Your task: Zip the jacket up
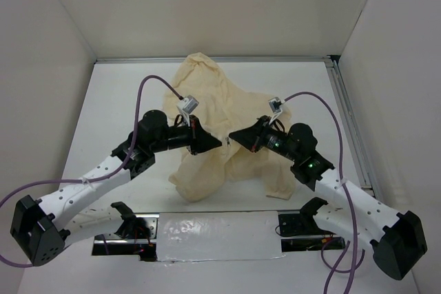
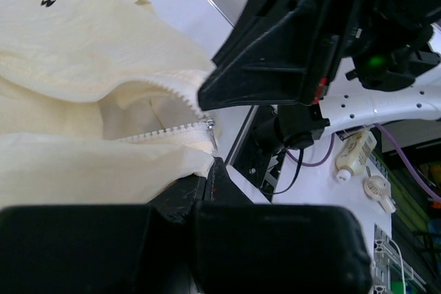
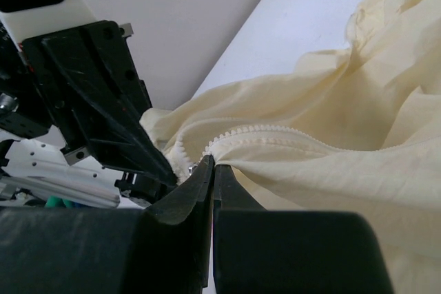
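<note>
On the white table, mid-field and reaching toward the back wall, we log the jacket. It is pale cream, thin and heavily wrinkled, and it is bunched in a heap rather than spread flat. One lobe runs to the far edge and another trails toward the near right.

The left arm angles inward from its near-left base. The right arm mirrors it from the near right. The left gripper and right gripper meet tip to tip, almost touching, over the lower middle of the garment.

In the left wrist view the front is open where we can see it. Two rows of zipper teeth spread in a V and converge on a small metal slider, whose pull hangs just below it.

Left jaws are pressed together. Their tip sits directly under the pull, and the cloth edge runs into the pinch. We cannot tell whether the pull itself is caught.

Right jaws are closed to a hairline gap, with the fingers nipping the cloth edge right at the end of a tooth row. In the left wrist view that tip touches the upper row, just above the slider.
</note>
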Action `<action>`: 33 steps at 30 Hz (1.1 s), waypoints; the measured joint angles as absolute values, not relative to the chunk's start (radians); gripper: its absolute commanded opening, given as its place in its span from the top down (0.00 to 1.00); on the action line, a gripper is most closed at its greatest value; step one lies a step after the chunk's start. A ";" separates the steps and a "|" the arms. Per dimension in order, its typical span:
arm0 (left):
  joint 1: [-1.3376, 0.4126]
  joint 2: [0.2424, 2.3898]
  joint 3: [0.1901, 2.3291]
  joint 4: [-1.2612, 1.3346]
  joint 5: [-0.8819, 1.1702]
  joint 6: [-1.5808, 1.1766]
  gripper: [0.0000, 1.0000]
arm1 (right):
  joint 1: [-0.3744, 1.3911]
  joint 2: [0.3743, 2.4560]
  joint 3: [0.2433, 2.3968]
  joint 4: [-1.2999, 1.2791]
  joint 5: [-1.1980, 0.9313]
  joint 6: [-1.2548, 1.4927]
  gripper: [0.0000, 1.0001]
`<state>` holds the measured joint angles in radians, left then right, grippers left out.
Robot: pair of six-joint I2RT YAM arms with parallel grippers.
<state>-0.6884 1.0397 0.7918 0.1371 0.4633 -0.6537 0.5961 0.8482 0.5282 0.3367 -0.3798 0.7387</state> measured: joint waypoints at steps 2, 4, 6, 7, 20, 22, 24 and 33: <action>-0.686 1.040 0.792 0.145 0.485 -0.653 1.00 | 0.595 0.870 0.536 0.337 -0.402 0.739 1.00; -0.685 1.040 0.791 0.152 0.507 -0.653 1.00 | 0.595 0.889 0.543 0.337 -0.431 0.738 1.00; -0.683 1.044 0.792 0.159 0.523 -0.654 1.00 | 0.595 0.902 0.551 0.337 -0.458 0.736 1.00; -0.683 1.046 0.791 0.161 0.527 -0.654 1.00 | 0.596 0.906 0.554 0.337 -0.469 0.735 1.00; -0.669 1.060 0.824 0.098 0.498 -0.652 0.38 | 0.598 0.854 0.555 0.352 -0.483 0.743 1.00; -0.662 1.066 0.833 0.095 0.498 -0.659 0.37 | 0.600 0.861 0.555 0.351 -0.482 0.743 1.00; -0.656 1.066 0.833 0.095 0.501 -0.662 0.36 | 0.604 0.867 0.555 0.350 -0.482 0.743 1.00; -0.629 1.066 0.833 0.100 0.542 -0.686 0.33 | 0.616 0.868 0.555 0.344 -0.451 0.743 1.00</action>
<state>-0.6292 1.0660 0.8330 0.0998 0.5419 -0.6865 0.6163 0.8677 0.5549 0.3439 -0.4515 0.7425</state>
